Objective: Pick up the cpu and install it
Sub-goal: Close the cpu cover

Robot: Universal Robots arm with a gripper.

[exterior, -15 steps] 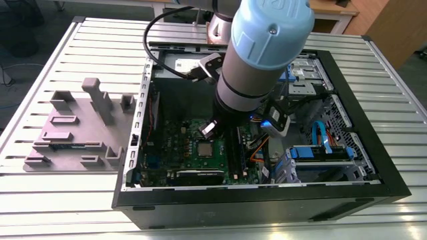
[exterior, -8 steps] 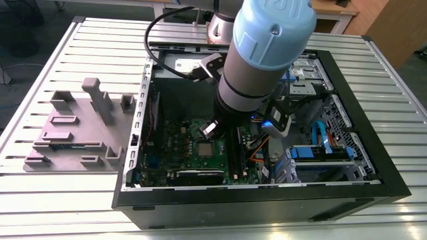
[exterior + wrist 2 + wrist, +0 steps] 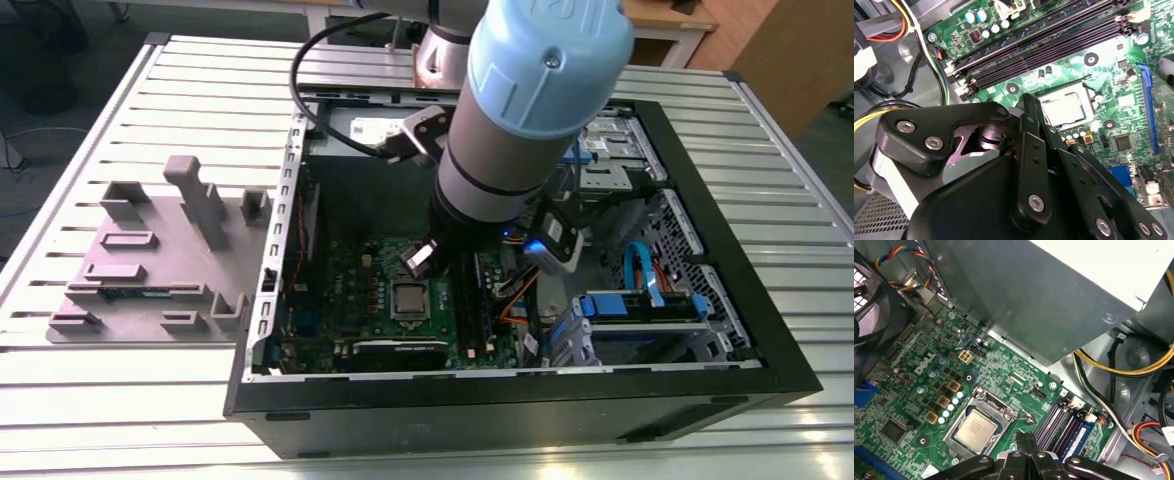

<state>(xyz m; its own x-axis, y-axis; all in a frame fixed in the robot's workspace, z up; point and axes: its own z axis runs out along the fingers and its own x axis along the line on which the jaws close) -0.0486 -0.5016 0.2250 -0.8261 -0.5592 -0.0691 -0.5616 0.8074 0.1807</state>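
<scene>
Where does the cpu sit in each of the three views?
Exterior view: cpu in its socket, mid-board, below the arm.
Second wrist view: cpu just beyond the gripper.
First wrist view: cpu beside the gripper.
Shared landmark: memory slots alongside the socket.

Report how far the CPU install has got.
Looks done: the cpu lies seated in its socket on the green motherboard, inside the silver socket frame. In hand: nothing; the gripper is shut and empty, hovering just beside the socket. Left: whether the frame is latched cannot be told.
</scene>
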